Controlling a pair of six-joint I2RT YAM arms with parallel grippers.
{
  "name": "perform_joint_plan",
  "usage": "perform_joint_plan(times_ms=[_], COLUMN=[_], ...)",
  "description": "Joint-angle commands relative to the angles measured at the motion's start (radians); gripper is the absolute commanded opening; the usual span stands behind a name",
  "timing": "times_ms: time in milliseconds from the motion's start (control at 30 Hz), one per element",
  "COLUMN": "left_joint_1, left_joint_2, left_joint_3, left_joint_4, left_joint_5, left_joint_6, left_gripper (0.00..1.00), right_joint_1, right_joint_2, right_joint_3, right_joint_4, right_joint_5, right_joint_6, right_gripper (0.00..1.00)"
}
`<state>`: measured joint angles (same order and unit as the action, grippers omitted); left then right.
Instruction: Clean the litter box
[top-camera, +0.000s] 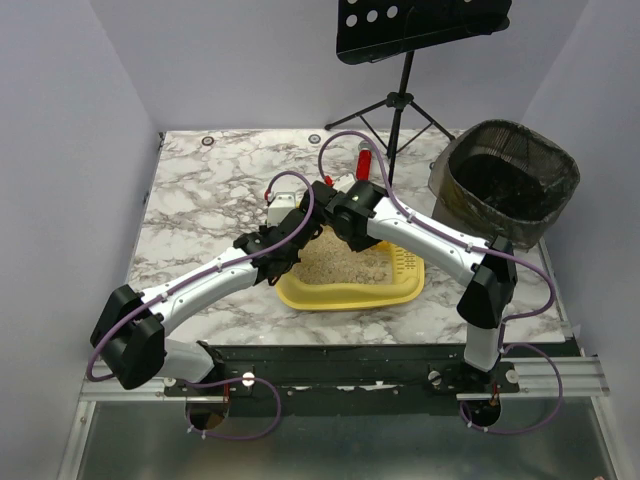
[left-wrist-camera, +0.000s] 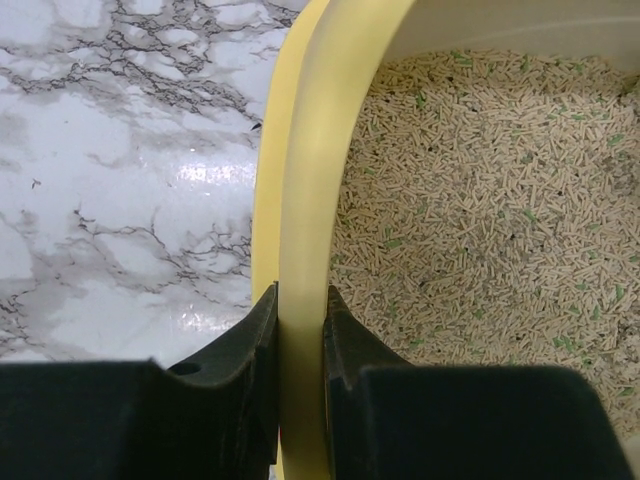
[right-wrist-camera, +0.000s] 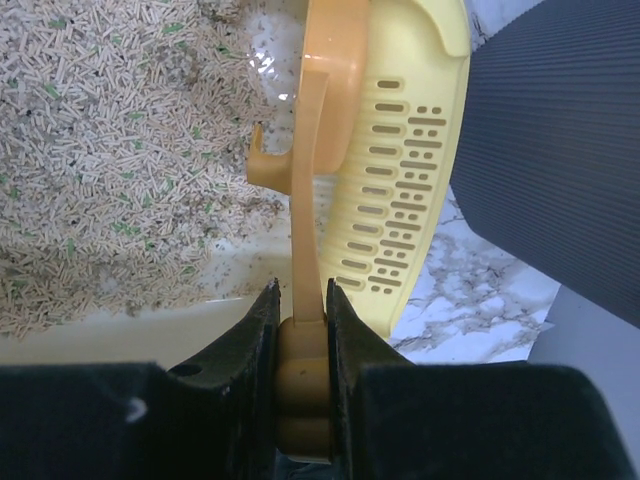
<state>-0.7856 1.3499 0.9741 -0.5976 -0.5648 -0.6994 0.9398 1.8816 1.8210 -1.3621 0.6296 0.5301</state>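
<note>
The yellow litter box (top-camera: 345, 293) lies mid-table, holding beige litter (left-wrist-camera: 470, 200) with green flecks. My left gripper (top-camera: 283, 258) is at its left end; in the left wrist view the gripper (left-wrist-camera: 300, 300) is shut on the box's rim (left-wrist-camera: 315, 150), one finger outside the wall and one inside. My right gripper (top-camera: 327, 212) hangs over the box's far side. In the right wrist view it (right-wrist-camera: 300, 295) is shut on the handle of the orange-yellow scoop (right-wrist-camera: 308, 170), seen edge-on above the litter, beside the box's slotted lip (right-wrist-camera: 400, 200).
A black mesh bin (top-camera: 510, 180) with a dark liner stands at the back right, close to the box's right end. A music stand (top-camera: 400, 100) rises from the back of the table. A red object (top-camera: 364, 163) sits behind the box.
</note>
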Motion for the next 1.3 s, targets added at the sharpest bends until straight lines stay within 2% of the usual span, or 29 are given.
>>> perform_joint_plan(times_ms=[0, 300, 667, 767, 1000, 1067, 1167, 1200, 1267], left_joint_1=[-0.023, -0.023, -0.021, -0.021, -0.018, -0.015, -0.014, -0.012, -0.007], left_joint_2=[-0.023, -0.046, -0.054, -0.057, -0.051, -0.048, -0.041, -0.038, -0.035], left_joint_3=[-0.031, -0.058, -0.074, -0.077, -0.075, -0.072, -0.077, -0.081, -0.092], left_joint_4=[0.027, 0.053, 0.071, 0.071, 0.067, 0.064, 0.079, 0.116, 0.153], left_joint_5=[0.131, 0.123, 0.118, 0.109, 0.068, 0.062, 0.048, 0.043, 0.040], left_joint_6=[0.026, 0.037, 0.026, 0.024, 0.024, 0.024, 0.061, 0.078, 0.141], left_gripper=[0.11, 0.11, 0.11, 0.11, 0.10, 0.10, 0.08, 0.08, 0.02], right_joint_1=[-0.012, 0.011, 0.027, 0.030, 0.028, 0.030, 0.024, 0.010, -0.012], right_joint_2=[0.070, -0.073, -0.180, -0.196, -0.294, -0.323, -0.363, -0.369, -0.390], right_joint_3=[0.009, -0.104, -0.149, -0.140, -0.183, -0.189, -0.227, -0.235, -0.256], right_joint_4=[-0.028, 0.262, 0.382, 0.354, 0.217, 0.183, 0.146, 0.124, 0.112], right_joint_5=[0.099, -0.229, -0.363, -0.328, -0.029, 0.011, 0.024, -0.005, -0.085], right_joint_6=[-0.093, -0.260, -0.294, -0.269, -0.148, -0.111, -0.081, -0.065, -0.032], right_gripper=[0.01, 0.01, 0.01, 0.01, 0.01, 0.01, 0.01, 0.01, 0.01])
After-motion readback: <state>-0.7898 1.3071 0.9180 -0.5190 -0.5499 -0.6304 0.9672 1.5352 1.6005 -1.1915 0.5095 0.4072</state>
